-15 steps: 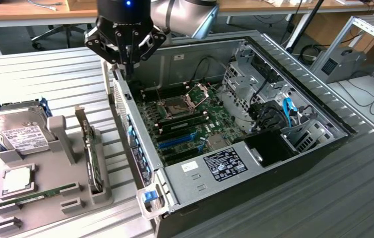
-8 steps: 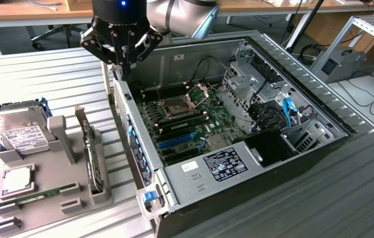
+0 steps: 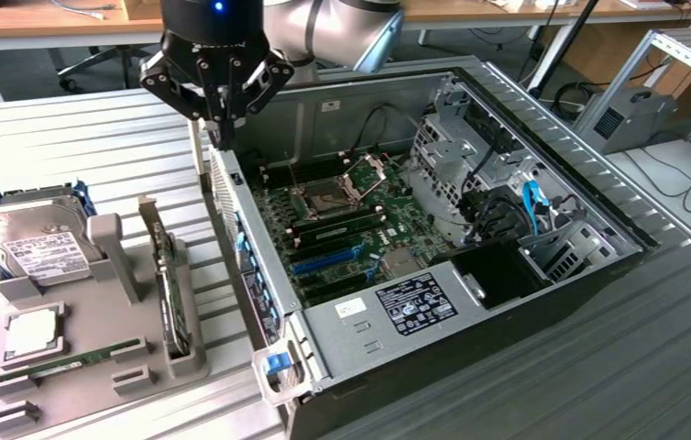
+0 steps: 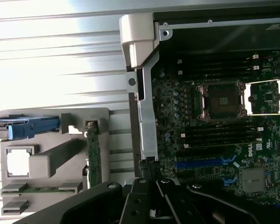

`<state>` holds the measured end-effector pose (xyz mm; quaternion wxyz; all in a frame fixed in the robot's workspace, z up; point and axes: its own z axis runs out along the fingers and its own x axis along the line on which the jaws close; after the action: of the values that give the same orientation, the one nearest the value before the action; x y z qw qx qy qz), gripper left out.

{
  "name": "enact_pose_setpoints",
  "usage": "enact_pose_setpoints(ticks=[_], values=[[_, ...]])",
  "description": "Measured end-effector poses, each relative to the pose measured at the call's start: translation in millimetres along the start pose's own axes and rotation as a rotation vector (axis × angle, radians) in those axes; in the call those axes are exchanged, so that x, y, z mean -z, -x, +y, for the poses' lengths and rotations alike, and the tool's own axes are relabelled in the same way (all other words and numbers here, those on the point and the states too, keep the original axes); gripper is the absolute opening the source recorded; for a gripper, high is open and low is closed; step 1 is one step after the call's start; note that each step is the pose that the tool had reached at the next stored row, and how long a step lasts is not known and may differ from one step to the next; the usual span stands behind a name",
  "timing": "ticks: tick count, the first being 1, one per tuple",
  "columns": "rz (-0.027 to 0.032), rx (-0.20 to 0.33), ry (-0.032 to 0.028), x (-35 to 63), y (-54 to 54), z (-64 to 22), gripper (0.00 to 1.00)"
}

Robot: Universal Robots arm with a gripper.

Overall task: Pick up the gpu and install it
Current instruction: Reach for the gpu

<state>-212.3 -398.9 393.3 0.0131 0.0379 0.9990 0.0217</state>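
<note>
Gripper (image 3: 221, 136) (image 4: 151, 189) hangs over the tall side wall of the open computer case (image 3: 358, 346) (image 4: 148, 116), the wall that faces the grey holder (image 3: 89, 390) (image 4: 46, 161). Fingers (image 3: 224, 110) are clenched together, tips pointing down, grasping nothing.

The gpu (image 3: 172, 295) is out of the grip. It stands on its long edge in a slot along the holder's edge nearest the case. Its silver bracket end sits at the holder corner closer to the gripper, and the card runs away from there along that edge. It is lower than the fingertips, off to the exterior view's left of them, and apart from them. In the wrist view it reads as a thin green strip (image 4: 94, 154), near the case wall but not touching it.

Also on the holder:
- hard drive (image 3: 40, 252) in a blue frame, at the corner away from the case
- CPU (image 3: 30, 332)
- RAM stick (image 3: 71, 359), standing on its long edge

Holder and case rest side by side on the slatted metal table (image 3: 77, 147). Inside the case the motherboard (image 3: 345, 220) (image 4: 214, 140) lies flat, with its blue slot (image 3: 321, 261) (image 4: 203, 163) on the side toward the gripper's wall.
</note>
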Motion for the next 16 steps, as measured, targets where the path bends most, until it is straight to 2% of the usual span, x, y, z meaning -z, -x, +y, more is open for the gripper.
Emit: enact_pose_setpoints(ticks=[16], values=[[0.0000,0.000,0.0000,0.4,-12.8,-1.0,0.11]])
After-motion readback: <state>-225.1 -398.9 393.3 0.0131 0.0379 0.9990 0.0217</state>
